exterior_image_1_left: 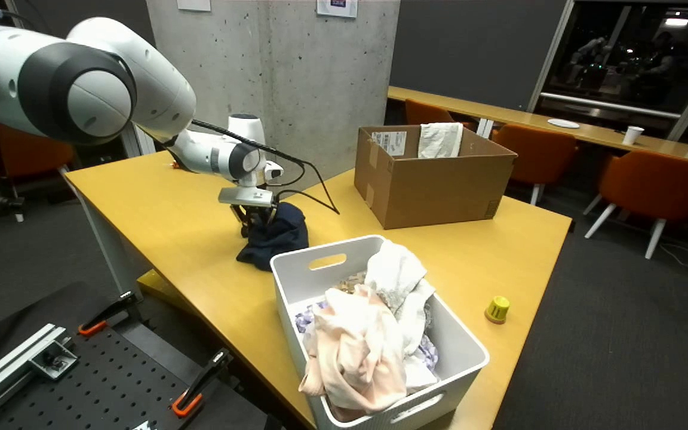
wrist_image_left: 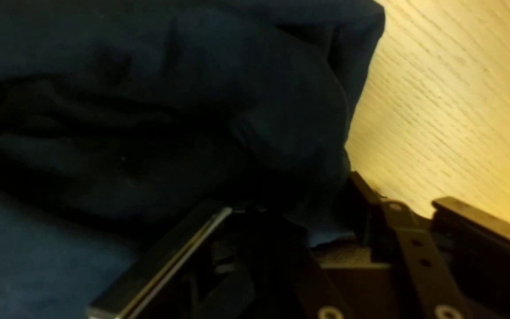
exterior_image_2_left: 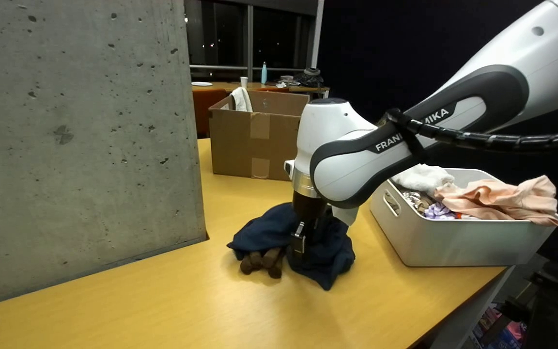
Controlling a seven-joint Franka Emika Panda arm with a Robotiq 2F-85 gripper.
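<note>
A crumpled dark navy cloth [exterior_image_1_left: 282, 236] lies in a heap on the yellow table; it also shows in an exterior view [exterior_image_2_left: 264, 232] and fills much of the wrist view [wrist_image_left: 126, 133]. Several brown rounded ends [exterior_image_2_left: 262, 261] stick out from under it. My gripper [exterior_image_1_left: 255, 224] points down into the cloth. It shows against the cloth in an exterior view [exterior_image_2_left: 303, 237]. In the wrist view, the gripper [wrist_image_left: 308, 199] has its fingers apart, with cloth between and around them. The fingertips are dark and partly hidden by folds.
A light grey bin [exterior_image_1_left: 469, 349] of clothes stands close beside the cloth, with a peach garment [exterior_image_1_left: 359, 346] over its rim. A cardboard box [exterior_image_1_left: 442, 194] with a white cloth [exterior_image_1_left: 439, 140] stands behind. A yellow cup [exterior_image_1_left: 497, 310] sits near the table edge. A concrete pillar [exterior_image_2_left: 85, 145] borders the table.
</note>
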